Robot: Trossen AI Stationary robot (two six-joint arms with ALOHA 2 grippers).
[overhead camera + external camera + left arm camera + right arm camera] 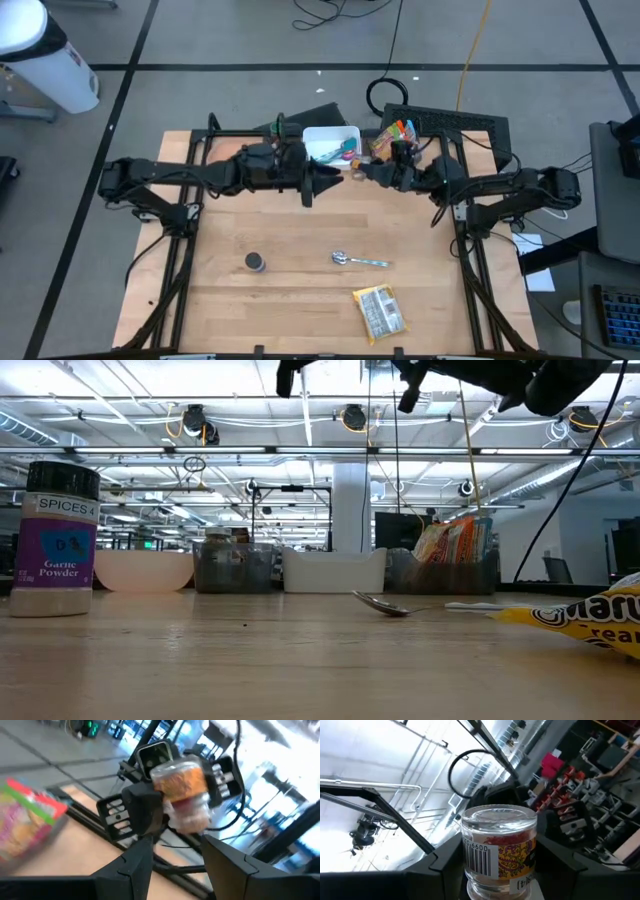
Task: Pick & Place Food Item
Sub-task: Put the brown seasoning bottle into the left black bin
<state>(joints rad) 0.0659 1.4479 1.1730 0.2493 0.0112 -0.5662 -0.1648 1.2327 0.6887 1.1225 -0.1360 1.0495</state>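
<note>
Nearest on the table (300, 310) lie a snack packet (380, 311), a spoon (358, 261) and a small spice shaker (255, 262), all well clear of me. The jar (500, 850) is up in the air over the far middle of the table, pinched low on its body by my right fingers (445, 865). My left fingers (135, 865) are spread, facing it from the left and not touching it. I judge the risk to be the handover: if my right fingers let go before the left ones close squarely, the smooth jar could slip and drop near the white bin (312, 135). From above the jar shows small between my grippers, and the level view cuts both arms off.
</note>
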